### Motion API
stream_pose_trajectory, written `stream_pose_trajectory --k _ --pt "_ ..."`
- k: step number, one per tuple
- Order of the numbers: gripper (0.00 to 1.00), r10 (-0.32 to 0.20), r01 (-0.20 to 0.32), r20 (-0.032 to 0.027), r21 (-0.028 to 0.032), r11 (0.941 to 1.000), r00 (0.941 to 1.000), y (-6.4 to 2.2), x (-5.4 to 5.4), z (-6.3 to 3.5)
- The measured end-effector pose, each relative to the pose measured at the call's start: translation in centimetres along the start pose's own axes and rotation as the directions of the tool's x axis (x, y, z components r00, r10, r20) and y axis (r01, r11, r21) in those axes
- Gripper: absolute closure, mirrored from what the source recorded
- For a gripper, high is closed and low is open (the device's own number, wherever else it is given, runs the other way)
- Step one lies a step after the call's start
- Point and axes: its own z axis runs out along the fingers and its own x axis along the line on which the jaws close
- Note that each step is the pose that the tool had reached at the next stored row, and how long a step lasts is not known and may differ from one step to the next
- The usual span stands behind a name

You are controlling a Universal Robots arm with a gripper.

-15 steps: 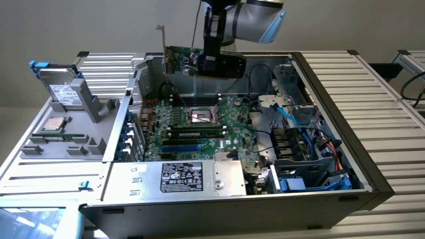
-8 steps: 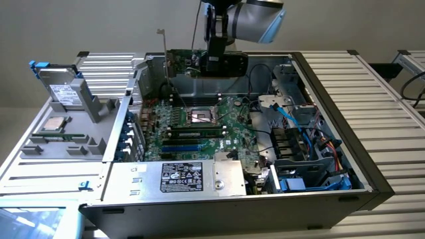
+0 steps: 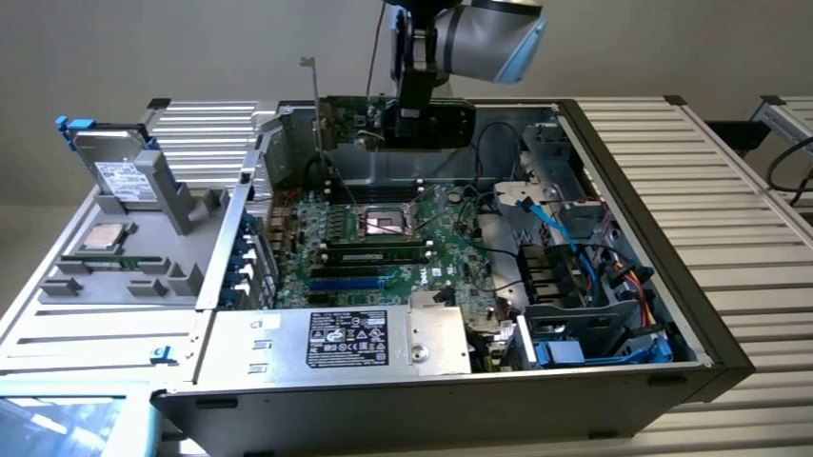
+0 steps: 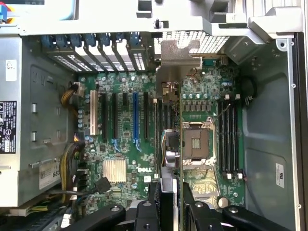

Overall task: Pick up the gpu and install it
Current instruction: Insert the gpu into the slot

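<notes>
The case (image 3: 711,314) lies open on its side, and the motherboard (image 3: 420,257) covers its floor. The power supply (image 3: 330,338) sits at six o'clock from the board in the exterior view.

The gpu (image 3: 349,114) hangs in the air above the case, at twelve o'clock from the socket (image 3: 381,226) and well clear of the board. It stands on edge, with its bracket (image 3: 308,95) at the nine o'clock end, rising above the card. The gripper (image 3: 409,133) holds it from above near the middle of its length.

In the wrist view the gpu (image 4: 169,144) is seen edge-on. It runs from the gripper (image 4: 168,211) out to the bracket (image 4: 180,55), between the expansion slots (image 4: 135,115) and the socket (image 4: 197,142). The fingers (image 4: 144,211) are clamped on the card, one against each face, with no gap showing.

The card looks light and stiff, but it is probably fragile. The board could crack if it is bent, and its contact edge and surface parts should not be knocked. The flat faces near the middle of the card, where the pads now sit, seem the soundest hold. A grip near the middle could let the bracket end sag or twist, so the card may not hang quite square to a slot.
</notes>
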Motion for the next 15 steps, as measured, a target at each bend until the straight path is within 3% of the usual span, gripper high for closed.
stream_pose_trajectory --k 1,2,3,4,7,9,15 --pt "0.72 0.001 -0.001 -0.0126 0.0034 1.0 0.9999 0.0 0.0 0.01" --pt "0.72 0.001 -0.001 -0.0182 0.0077 1.0 0.9998 0.05 0.0 0.05" --pt "0.72 0.001 -0.001 -0.0181 0.0125 0.9999 0.9998 0.23 0.0 0.12" --pt "0.72 0.001 -0.001 -0.0161 0.0146 0.9999 0.9999 0.41 0.0 0.21" --pt "0.72 0.001 -0.001 0.0007 0.0156 0.9999 1.0 0.99 0.2 0.47" --pt "0.72 0.001 -0.001 0.0067 0.0204 0.9998 1.0 1.04 0.3 0.65" --pt "0.72 0.001 -0.001 0.007 0.0239 0.9997 1.0 1.35 0.8 1.09"
